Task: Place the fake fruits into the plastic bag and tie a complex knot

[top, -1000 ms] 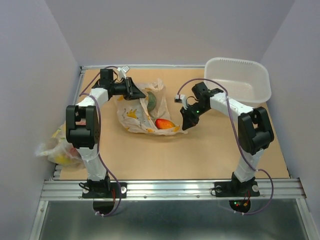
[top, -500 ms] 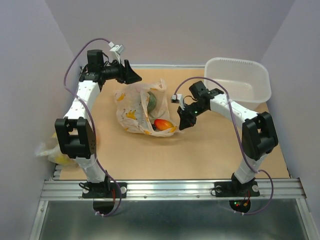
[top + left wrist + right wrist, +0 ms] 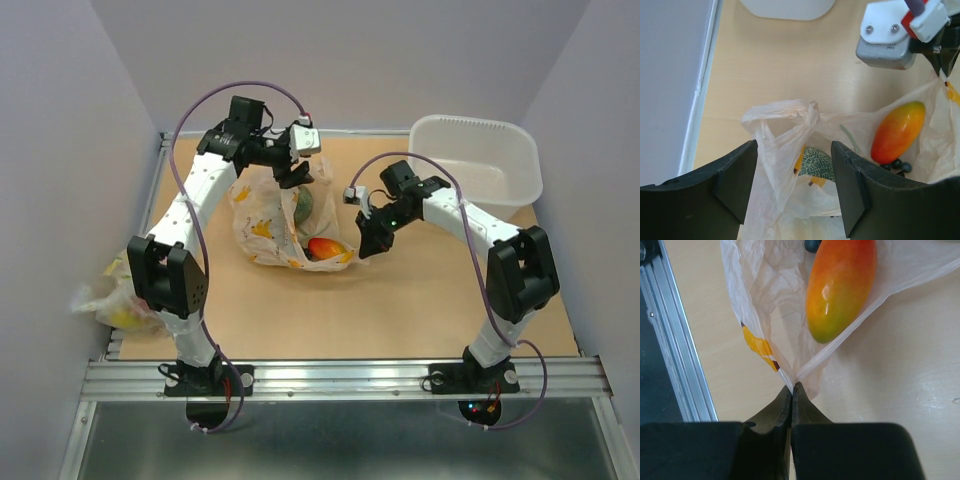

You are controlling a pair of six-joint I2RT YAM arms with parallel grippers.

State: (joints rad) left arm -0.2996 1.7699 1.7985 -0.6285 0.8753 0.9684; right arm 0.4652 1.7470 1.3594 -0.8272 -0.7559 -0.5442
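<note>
Bag [image 3: 268,228] on table [image 3: 420,310], fruit [image 3: 840,290] inside. Right fingers [image 3: 791,392] pinching bag edge; left fingers [image 3: 291,178] spread above far handle [image 3: 790,112]. Move left forward and down, close on bunched film only, right side held taut.

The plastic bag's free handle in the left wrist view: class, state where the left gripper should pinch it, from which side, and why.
Probably the bunched tip of the free handle, from above, one finger each side. It is gathered into a thin ridge, centred in the gap of the open left gripper. The right gripper holds the opposite edge of the plastic bag, steadying it.
</note>
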